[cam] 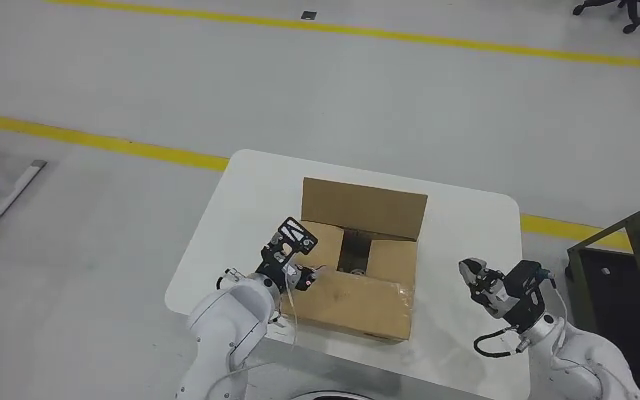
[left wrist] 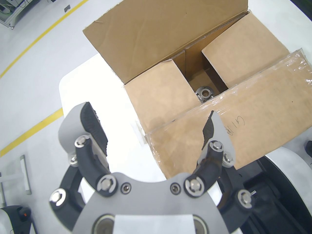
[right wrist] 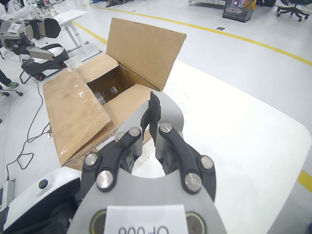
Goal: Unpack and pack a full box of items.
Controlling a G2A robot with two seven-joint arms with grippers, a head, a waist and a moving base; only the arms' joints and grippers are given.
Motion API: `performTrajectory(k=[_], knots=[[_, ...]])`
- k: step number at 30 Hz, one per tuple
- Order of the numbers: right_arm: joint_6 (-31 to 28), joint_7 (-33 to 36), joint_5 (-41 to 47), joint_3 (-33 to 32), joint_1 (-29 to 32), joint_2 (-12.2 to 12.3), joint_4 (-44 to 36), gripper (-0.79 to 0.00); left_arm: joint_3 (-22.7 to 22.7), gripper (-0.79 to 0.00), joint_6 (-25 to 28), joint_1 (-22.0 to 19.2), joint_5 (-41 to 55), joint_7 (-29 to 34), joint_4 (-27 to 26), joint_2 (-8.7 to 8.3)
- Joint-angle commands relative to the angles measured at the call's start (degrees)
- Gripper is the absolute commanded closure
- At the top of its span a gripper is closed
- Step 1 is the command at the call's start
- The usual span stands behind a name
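Left jaws hang open by the taped flap (left wrist: pixel 256 108) of the box (left wrist: pixel 158 93), right jaws closed empty; tugging may slide the box.

Dark handwritten marks (left wrist: pixel 235 124) stand on the clear-taped flap (left wrist: pixel 268 98) of the brown cardboard box (left wrist: pixel 165 25), at the near edge of the white surface (left wrist: pixel 117 127); they are too scrawled to read. A white paper label (right wrist: pixel 145 219) on the grey plate of the right gripper (right wrist: pixel 152 103) carries black characters, cut off at the frame's edge.
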State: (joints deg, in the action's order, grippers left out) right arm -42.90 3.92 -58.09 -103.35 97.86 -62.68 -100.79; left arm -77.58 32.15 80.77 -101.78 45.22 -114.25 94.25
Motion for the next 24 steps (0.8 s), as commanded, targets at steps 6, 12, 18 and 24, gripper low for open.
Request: performTrajectory(k=[6,12,18,24], knots=[[-0.2,1.42,-1.59,1.13,-0.17,0.07,-1.79,0.0,0.0,-0.785,0.01,0.0,0.02,0.01,0.0,0.0],[-1.75,10.23,6.7,3.3,-0.8,0.39,-0.77,0.0,0.0,-0.785,0.01,0.0,0.02,0.01,0.0,0.0],[-5.01,24.85,17.32,6.21,-2.29,1.3,0.24,-0.665,0.0,-0.785,0.01,0.0,0.02,0.01,0.0,0.0],[-5.16,27.08,20.59,6.06,-2.89,1.6,0.4,-0.785,0.0,-0.785,0.01,0.0,0.02,0.01,0.0,0.0]])
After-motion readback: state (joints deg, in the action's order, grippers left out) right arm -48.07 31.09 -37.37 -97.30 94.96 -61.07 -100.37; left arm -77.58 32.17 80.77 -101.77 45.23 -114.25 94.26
